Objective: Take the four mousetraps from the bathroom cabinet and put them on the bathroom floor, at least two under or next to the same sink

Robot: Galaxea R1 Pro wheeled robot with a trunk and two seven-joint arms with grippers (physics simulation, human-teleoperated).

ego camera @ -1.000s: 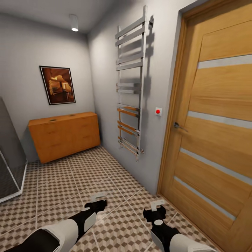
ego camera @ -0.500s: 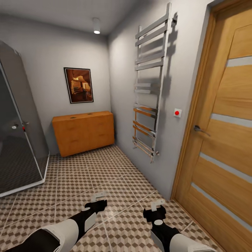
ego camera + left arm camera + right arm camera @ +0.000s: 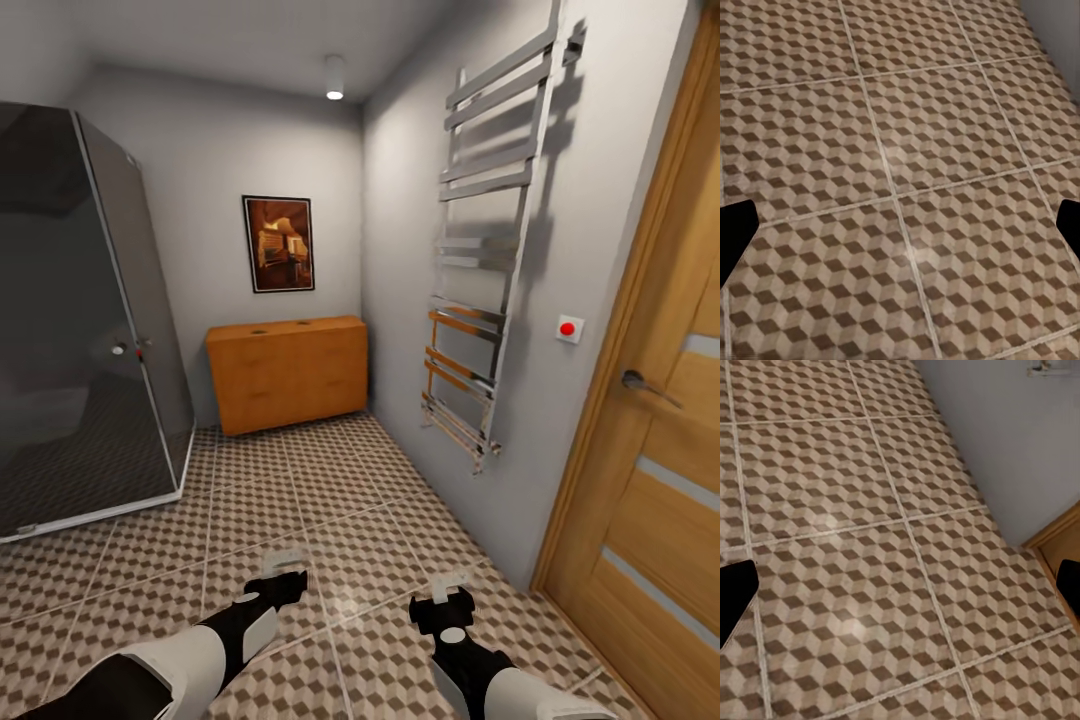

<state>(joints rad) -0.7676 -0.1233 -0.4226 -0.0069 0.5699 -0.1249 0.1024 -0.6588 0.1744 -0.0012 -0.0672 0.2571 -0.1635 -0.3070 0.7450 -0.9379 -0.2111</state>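
Observation:
The orange-brown cabinet (image 3: 285, 378) stands against the far wall, under a framed picture. Two small dark marks (image 3: 258, 329) lie on its flat top, too small to identify; the mousetraps are not recognisable from here. The sink is out of view. The cube-patterned bathroom floor (image 3: 300, 490) stretches from me to the cabinet. My left gripper (image 3: 283, 566) and right gripper (image 3: 449, 585) hang low over the tiles near me, far from the cabinet. Both are open and empty: in the left wrist view the fingertips (image 3: 733, 240) stand wide apart over bare tiles, as do the right fingertips (image 3: 735, 598).
A dark glass shower cabin (image 3: 80, 330) fills the left side. A chrome towel radiator (image 3: 480, 270) projects from the right wall, with a red button (image 3: 568, 328) beside it. A wooden door (image 3: 660, 420) with a lever handle is at the right.
The camera has swung left: the door slid toward the right edge, the shower cabin came into view and the cabinet shifted right. Both arms keep their pose.

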